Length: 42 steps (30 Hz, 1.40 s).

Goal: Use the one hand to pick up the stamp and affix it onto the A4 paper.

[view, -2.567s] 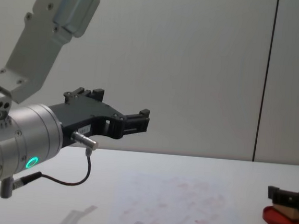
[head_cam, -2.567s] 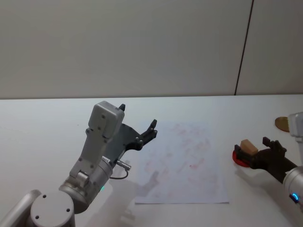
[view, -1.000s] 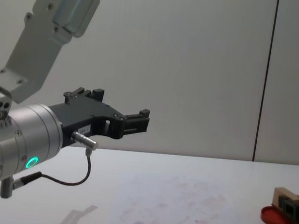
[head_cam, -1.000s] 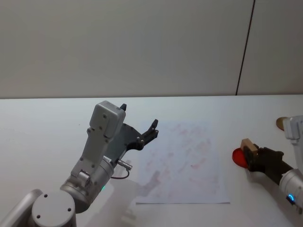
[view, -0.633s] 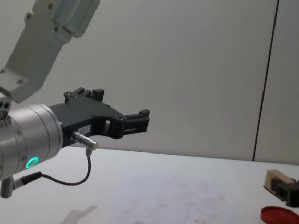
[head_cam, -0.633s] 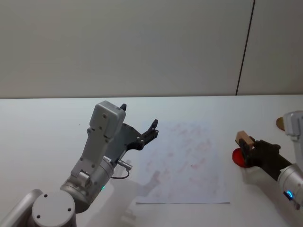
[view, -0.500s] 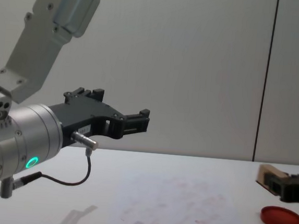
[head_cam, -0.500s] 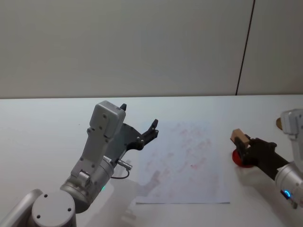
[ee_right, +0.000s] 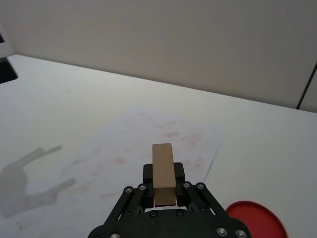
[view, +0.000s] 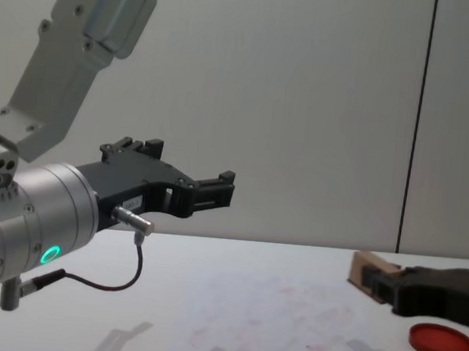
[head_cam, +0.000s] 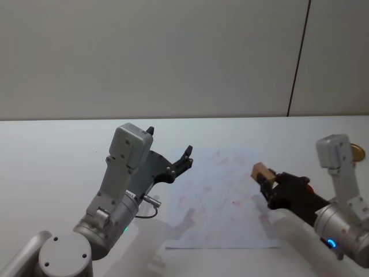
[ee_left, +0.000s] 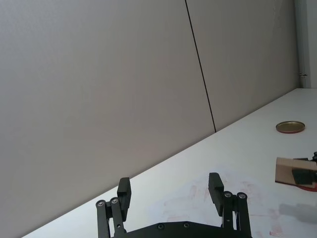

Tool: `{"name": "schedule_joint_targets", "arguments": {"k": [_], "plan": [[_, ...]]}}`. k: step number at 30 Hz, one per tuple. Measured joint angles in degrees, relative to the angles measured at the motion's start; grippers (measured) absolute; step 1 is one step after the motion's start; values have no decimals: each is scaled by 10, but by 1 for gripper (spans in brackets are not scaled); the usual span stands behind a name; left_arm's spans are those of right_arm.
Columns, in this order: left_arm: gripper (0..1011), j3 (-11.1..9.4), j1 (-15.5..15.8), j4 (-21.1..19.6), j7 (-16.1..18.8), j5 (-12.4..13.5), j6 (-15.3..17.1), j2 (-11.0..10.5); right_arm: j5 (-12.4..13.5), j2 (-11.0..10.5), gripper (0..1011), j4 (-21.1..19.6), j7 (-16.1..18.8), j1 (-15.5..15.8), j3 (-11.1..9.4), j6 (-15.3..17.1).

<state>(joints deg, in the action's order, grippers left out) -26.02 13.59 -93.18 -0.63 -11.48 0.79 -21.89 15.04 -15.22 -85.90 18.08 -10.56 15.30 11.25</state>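
"Holding anything, was the hand (head_cam: 268,181)?"

"Yes. Its two black fingers were closed on the stamp (head_cam: 261,171), and the pale wooden block stuck out past the fingertips."

"And where was that?"

"Raised off the table (head_cam: 57,156), over the right margin of the A4 paper (head_cam: 219,202), or so it seemed; from the chest view I could not settle how high. The red ink pad (view: 442,342) lay flat on the table to the right of the sheet."

"The left gripper (ee_left: 169,184)?"

"Parked up in the air left of the sheet, fingers spread wide, nothing between them."
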Motion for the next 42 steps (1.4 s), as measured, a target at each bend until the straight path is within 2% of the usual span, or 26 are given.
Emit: {"name": "schedule_joint_targets", "arguments": {"k": [11,23,42], "plan": [[993,0,0,0,0,0,0,0,-15,2,220,-16,17,16,17,10],[993,0,0,0,0,0,0,0,-34,0,220,-17,24,26,26,3],[993,0,0,0,0,0,0,0,-59,1,220,7,31,28,35,-8]]}}
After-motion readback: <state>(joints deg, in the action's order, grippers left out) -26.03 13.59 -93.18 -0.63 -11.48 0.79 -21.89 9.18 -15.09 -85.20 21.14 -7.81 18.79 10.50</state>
